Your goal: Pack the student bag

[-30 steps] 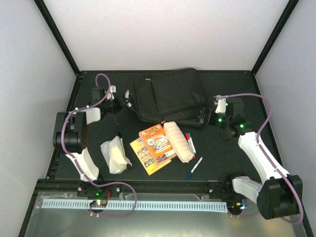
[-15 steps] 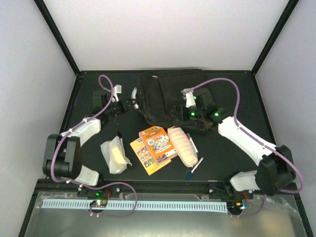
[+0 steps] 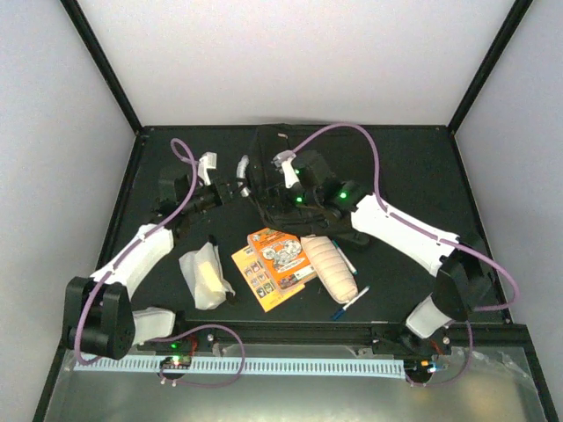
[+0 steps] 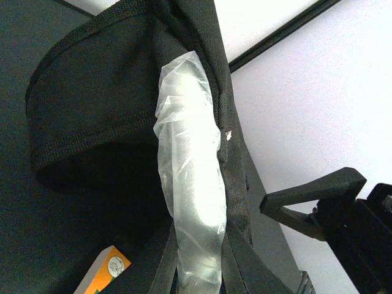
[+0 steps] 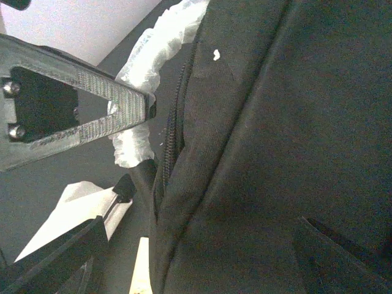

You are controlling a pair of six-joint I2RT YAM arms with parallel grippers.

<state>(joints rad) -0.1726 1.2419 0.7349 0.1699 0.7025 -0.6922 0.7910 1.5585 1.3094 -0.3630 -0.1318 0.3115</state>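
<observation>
Right gripper (image 5: 138, 147): jaws apart, over zipper (image 5: 170, 116) of student bag (image 3: 266, 148). Left gripper (image 3: 229, 188): at bag's left end, beside plastic-wrapped handle (image 4: 190, 184); apart or together, cannot tell. Bag: lying at far middle of worktop (image 3: 422, 176), partly beneath right arm (image 3: 405, 233).

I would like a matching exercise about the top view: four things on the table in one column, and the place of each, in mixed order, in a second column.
Things:
1. large black fabric backpack
2. orange printed paper booklet
3. cream ribbed roll-shaped pouch
4. whitish crumpled plastic pouch

Places:
A. just right of the booklet
B. far middle of the table
C. left of the booklet
D. between the two pouches

Pairs: 1-B; 2-D; 3-A; 4-C
</observation>
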